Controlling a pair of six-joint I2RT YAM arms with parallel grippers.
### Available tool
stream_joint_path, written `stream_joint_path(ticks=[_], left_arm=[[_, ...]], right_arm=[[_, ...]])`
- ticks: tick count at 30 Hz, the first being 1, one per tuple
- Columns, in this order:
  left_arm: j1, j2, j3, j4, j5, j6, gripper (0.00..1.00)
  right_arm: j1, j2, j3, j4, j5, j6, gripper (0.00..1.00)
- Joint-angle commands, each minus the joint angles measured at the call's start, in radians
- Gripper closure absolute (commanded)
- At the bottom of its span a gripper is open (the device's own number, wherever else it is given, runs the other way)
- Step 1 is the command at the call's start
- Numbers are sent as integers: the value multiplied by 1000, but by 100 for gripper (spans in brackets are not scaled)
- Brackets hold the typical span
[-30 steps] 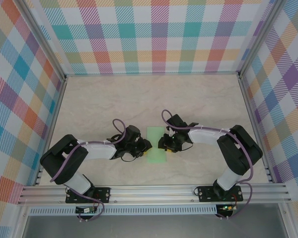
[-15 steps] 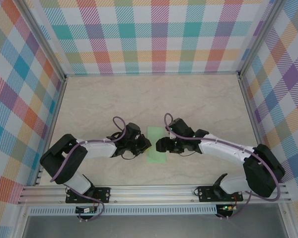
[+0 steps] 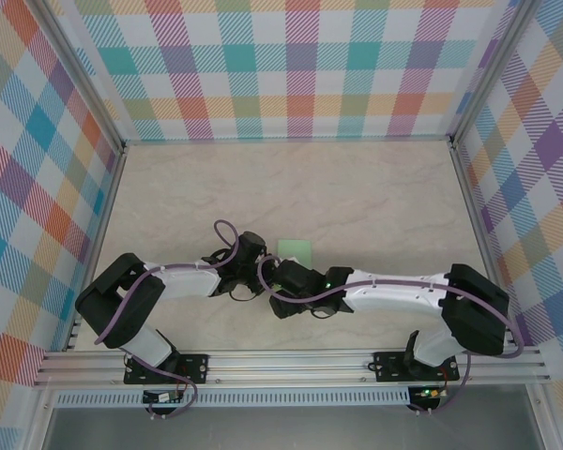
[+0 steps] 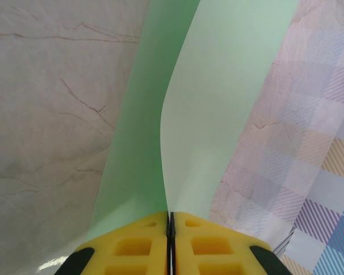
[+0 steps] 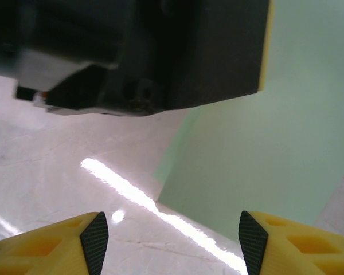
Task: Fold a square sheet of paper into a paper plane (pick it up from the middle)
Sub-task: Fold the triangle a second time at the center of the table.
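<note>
Table (image 3: 375, 187): marble-look top, plaid walls (image 3: 300, 66) on three sides. Left arm (image 3: 183, 281) and right arm (image 3: 394, 292) both reach in low toward the middle, wrists almost meeting.

Sheet of paper (image 3: 296, 251): pale green, plain. From above, its uncovered part shows just beyond where the two wrists meet.

Left gripper (image 4: 169, 220): yellow fingers (image 4: 132, 249) pressed flat together, with the paper's edge pinched in the seam between them. Ahead of those fingertips the paper splits into two layers. The darker one runs off to the left and the lighter one curves away to the right. Can't tell how much of it rests on the table.

Right gripper (image 5: 171, 229): fingers (image 5: 63, 238) spread wide, holding nothing. Between them are only tabletop and a corner of the paper. The paper spreads ahead and to the right of those fingers, clear of both pads. The left gripper's black body hangs just beyond the gap, toward the left finger.
</note>
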Motion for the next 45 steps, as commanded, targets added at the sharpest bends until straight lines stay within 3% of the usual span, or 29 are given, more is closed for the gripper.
stream_joint_path(ticks=[1,11,26,30,34,38,41,45], left_arm=[[14,-22,27,-13,28,16,90],[13,-19,28,-14,32,14,90],[13,-25,34,-32,25,14,88],[12,-58,31,-85,-10,19,80],[11,-133,36,-216,-88,40,52],[8,-229,32,-329,-160,62,38],[-1,-299,9,-352,-179,73,39],[-31,-325,-7,-351,-152,103,54]], right_arm=[[8,29,43,-22,77,-28,37],[12,52,56,-27,108,-29,49],[9,-19,7,-41,127,-16,97],[-14,-41,-2,-34,92,-22,99],[-63,-67,-29,4,-4,-33,99],[-110,-95,-55,25,-63,-40,99],[-155,-116,-80,48,-131,-42,98],[-209,-136,-108,67,-193,-32,98]])
